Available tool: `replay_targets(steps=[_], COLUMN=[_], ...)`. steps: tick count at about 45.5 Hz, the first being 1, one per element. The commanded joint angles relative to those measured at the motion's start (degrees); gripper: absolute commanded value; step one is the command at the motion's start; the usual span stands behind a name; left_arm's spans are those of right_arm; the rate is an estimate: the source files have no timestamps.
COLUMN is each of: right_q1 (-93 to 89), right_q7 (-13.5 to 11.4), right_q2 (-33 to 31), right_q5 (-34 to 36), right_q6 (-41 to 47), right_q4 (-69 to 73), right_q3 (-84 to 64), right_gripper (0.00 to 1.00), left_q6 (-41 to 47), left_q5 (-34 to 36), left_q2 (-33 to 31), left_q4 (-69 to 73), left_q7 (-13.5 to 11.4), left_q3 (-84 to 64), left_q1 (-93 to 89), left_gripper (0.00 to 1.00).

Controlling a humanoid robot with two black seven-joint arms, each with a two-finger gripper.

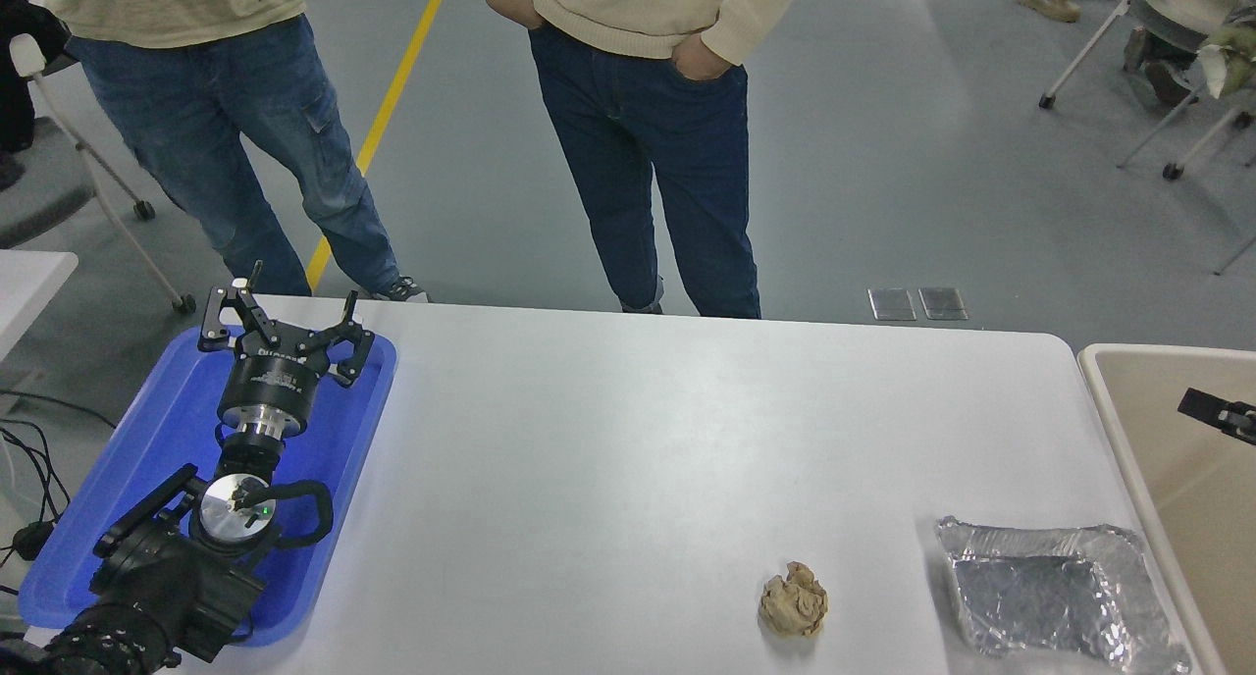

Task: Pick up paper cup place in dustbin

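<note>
The beige dustbin (1168,352) stands at the table's right end, cut off by the picture's edge. The paper cup is out of view. Only a small black tip of my right gripper (1221,415) reaches in from the right edge, above the dustbin's inside; the rest of it is outside the picture. My left gripper (285,317) stays parked over the blue tray (147,440) at the lower left, open with nothing in it.
A crumpled brown paper ball (794,601) lies near the front edge. A crinkled foil tray (1055,592) sits to its right, beside the dustbin. Two people in jeans stand at the table's far side. Chairs stand at the far right.
</note>
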Motion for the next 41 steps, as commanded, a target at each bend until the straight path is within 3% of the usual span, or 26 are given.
replay_targets(steps=[1, 15, 25, 31, 35, 41], right_q1=[13.9, 29.3, 46.0, 55.1, 63.7, 72.1], right_q7=[0.0, -0.1, 0.0, 0.0, 0.1, 0.1], right_q2=[-4.5, -10.8, -10.1, -6.2, -0.1, 8.8], right_q5=[-1.7, -9.7, -10.3, -9.6, -7.8, 1.0], right_q6=[4.2, 13.7, 17.3, 19.9, 20.8, 25.0], right_q4=[15.8, 36.9, 48.5, 53.7, 58.1, 64.3], right_q3=[-7.5, -11.3, -24.1, -31.0, -38.9, -44.8], right_gripper=[1.00, 1.00, 1.00, 1.00, 1.00, 1.00], left_q6=[-0.1, -0.1, -0.1, -0.2, -0.2, -0.2], left_q5=[0.0, 0.1, 0.1, 0.0, 0.0, 0.0], left_q2=[0.0, 0.0, 0.0, 0.0, 0.2, 0.2], left_q4=[0.0, 0.0, 0.0, 0.0, 0.0, 0.0], left_q7=[0.1, 0.1, 0.1, 0.2, 0.2, 0.2], left_q3=[0.1, 0.1, 0.1, 0.1, 0.1, 0.1], left_q1=[-0.1, -0.1, -0.1, -0.1, -0.1, 0.0], left_gripper=[1.00, 1.00, 1.00, 1.00, 1.00, 1.00])
